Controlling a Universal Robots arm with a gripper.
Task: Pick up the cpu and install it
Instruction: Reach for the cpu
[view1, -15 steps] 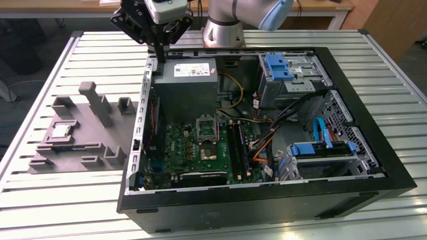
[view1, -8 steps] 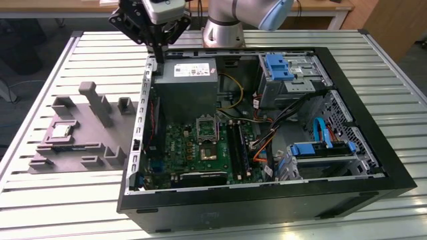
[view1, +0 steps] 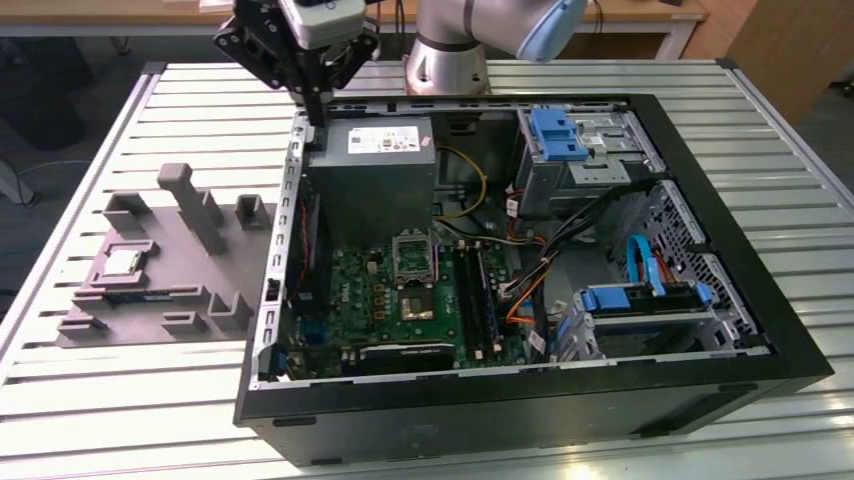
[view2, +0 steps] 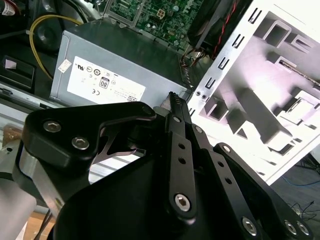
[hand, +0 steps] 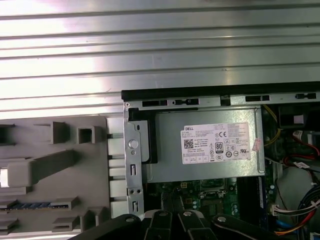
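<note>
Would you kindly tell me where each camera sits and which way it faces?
Exterior view: off the arm, above, looking down on the open computer case, grey tray and cpu; arm and claw show.
First wrist view: on the arm, looking down past the claw at the power supply.
Second wrist view: on the arm, behind the claw, facing the power supply.
All share power supply and grey tray.

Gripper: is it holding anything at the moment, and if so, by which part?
Nothing is held. The gripper is shut and empty, and the cpu lies in the tray.
</note>
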